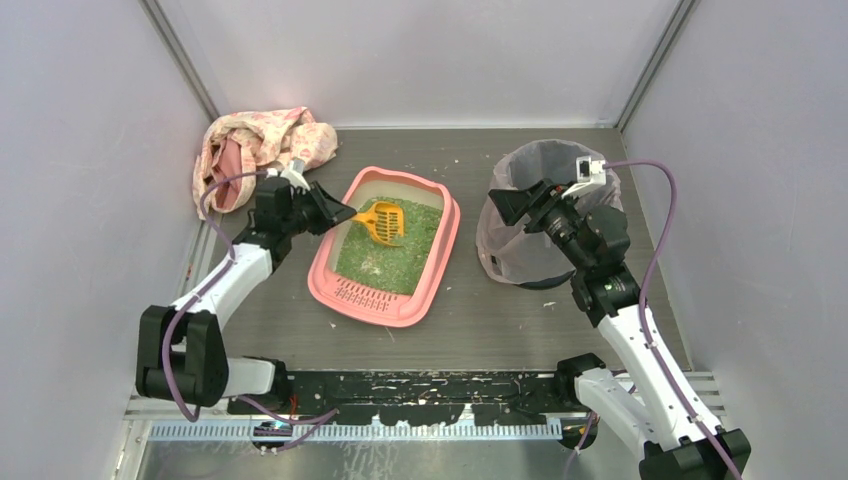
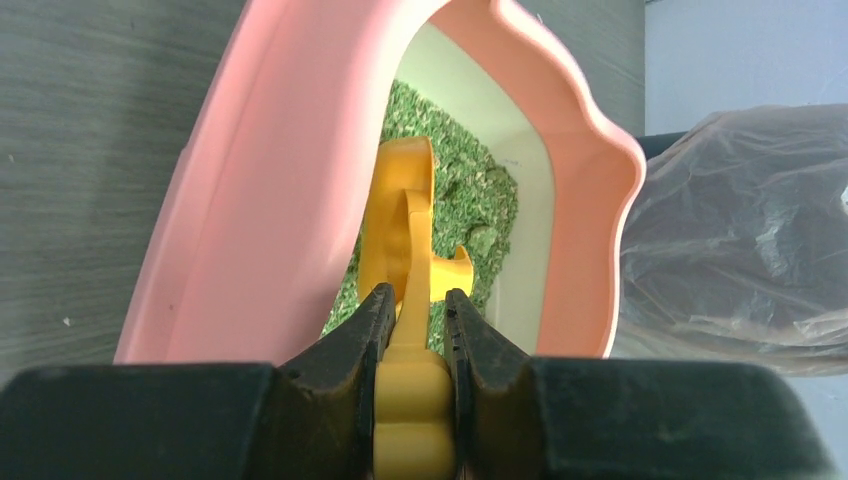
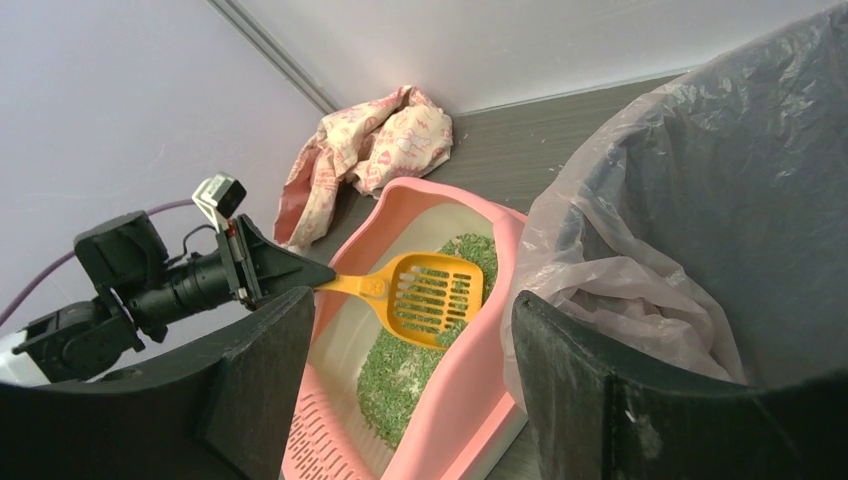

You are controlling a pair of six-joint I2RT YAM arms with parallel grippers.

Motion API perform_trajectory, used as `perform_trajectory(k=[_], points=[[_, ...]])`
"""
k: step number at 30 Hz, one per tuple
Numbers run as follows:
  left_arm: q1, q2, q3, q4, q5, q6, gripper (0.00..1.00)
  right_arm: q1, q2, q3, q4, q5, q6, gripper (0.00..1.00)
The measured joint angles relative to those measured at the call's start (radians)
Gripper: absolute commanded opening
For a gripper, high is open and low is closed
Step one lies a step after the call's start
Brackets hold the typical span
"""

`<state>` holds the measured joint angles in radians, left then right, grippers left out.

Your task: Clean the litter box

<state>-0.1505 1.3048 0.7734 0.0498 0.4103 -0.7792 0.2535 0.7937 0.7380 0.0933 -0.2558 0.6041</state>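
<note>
- Left gripper (image 2: 418, 300): in the left wrist view we see its two dark fingers pressed onto the flat handle of a yellow scoop (image 2: 405, 230), which stands edge-on. The handle's knobbed end sticks out behind the pads at 6 o'clock.
- Scoop head: the right wrist and top views show its slotted face. It is held just above the green granules (image 3: 395, 385), with a few grains lying on it. From the top view the head lies at 3 o'clock of the left gripper.
- Litter box (image 1: 385, 305): this pink tray sits on the table (image 1: 500, 320) at mid-scene, between the two arms. Its slotted grate lip is at the 6 o'clock end in the top view. The granules cover most of the floor, and pale bare floor shows at the 12 o'clock end. The left wrist view shows the box's wavy far rim but hides the grate.
- Right gripper (image 1: 505, 205): the right wrist view shows its fingers spread wide with nothing held between them. In the top view it hangs over the 9 o'clock rim of the bin (image 1: 545, 165).
- Bin: lined with a translucent pinkish bag, it stands at 3 o'clock of the litter box, near it.
- Cloth (image 1: 262, 140): a crumpled, pink-patterned heap at 10 o'clock of the box, in the far left corner. The left wrist view does not show it.
</note>
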Motion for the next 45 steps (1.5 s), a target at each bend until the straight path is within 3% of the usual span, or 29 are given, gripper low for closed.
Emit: perform_trajectory(k=[9, 15, 28, 33, 45], points=[[-0.048, 0.181, 0.224, -0.047, 0.009, 0.109, 0.0, 0.0, 0.024, -0.003, 0.017, -0.027, 0.004, 0.77], [-0.12, 0.34, 0.443, -0.184, 0.05, 0.22, 0.0, 0.0, 0.017, -0.003, 0.011, -0.031, 0.003, 0.77], [-0.149, 0.551, 0.777, -0.483, 0.116, 0.347, 0.0, 0.0, -0.009, -0.003, -0.002, -0.025, -0.003, 0.77], [-0.179, 0.587, 0.783, -0.482, 0.164, 0.344, 0.0, 0.0, -0.024, -0.003, -0.015, -0.014, -0.01, 0.77], [-0.171, 0.584, 0.587, -0.299, 0.318, 0.21, 0.0, 0.0, -0.035, -0.035, -0.015, -0.003, -0.023, 0.78]])
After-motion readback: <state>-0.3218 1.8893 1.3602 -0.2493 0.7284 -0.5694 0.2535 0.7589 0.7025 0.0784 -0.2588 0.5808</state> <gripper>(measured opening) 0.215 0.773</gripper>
